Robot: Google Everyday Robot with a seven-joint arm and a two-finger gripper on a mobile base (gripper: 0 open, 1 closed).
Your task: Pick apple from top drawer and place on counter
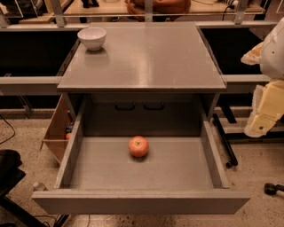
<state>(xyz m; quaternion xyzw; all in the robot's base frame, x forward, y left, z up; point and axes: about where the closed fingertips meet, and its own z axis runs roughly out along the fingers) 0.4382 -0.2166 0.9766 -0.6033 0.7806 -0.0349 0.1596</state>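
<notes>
The apple, red-orange with a yellowish patch, lies on the floor of the top drawer, a little back of its middle. The drawer is pulled fully out from the grey cabinet. The counter is the cabinet's flat grey top, above and behind the drawer. My gripper shows as cream-coloured parts at the right edge of the view. It hangs beside the cabinet, well right of the drawer's right wall and apart from the apple. It holds nothing that I can see.
A white bowl stands on the counter's back left corner. A dark-handled grey panel sits behind the drawer. A wooden table with metal rails runs behind. An open cardboard box stands left of the cabinet. Black poles lie on the floor at the right.
</notes>
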